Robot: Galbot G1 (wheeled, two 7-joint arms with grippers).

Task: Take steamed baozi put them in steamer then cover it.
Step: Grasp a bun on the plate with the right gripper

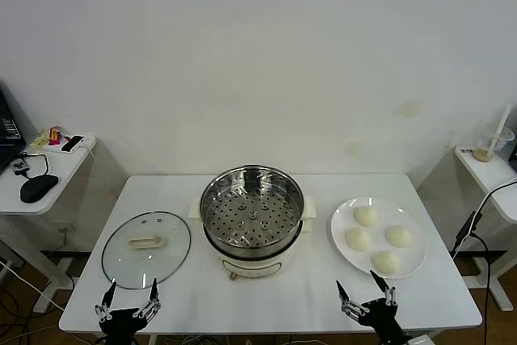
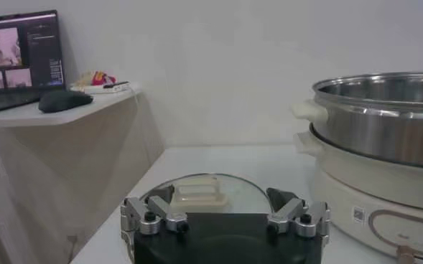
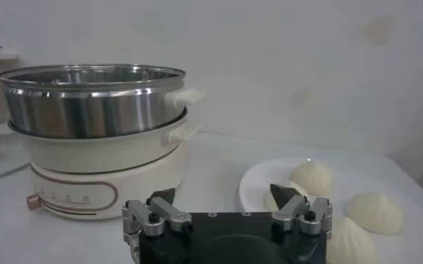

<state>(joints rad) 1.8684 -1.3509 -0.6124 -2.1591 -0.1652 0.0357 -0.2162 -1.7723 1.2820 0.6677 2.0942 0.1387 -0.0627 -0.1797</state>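
Both arms are cut off at the near table edge, the left gripper (image 1: pixel 129 287) spread empty just short of the cover (image 1: pixel 146 248), the right gripper (image 1: pixel 361 288) spread empty just short of the plate (image 1: pixel 343 236) with four steamed baozi (image 1: pixel 366 216), the uncovered steamer (image 1: pixel 252 214) between them.

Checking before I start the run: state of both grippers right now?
Left gripper: jaws open, holding nothing, at the table's near edge by the cover.
Right gripper: jaws open, holding nothing, near the plate of steamed baozi.

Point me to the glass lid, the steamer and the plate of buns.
glass lid (image 1: pixel 146 248): head view, on the glass.
steamer (image 1: pixel 252 214): head view, on its perforated tray.
plate (image 1: pixel 340 217): head view, on its bare rim.
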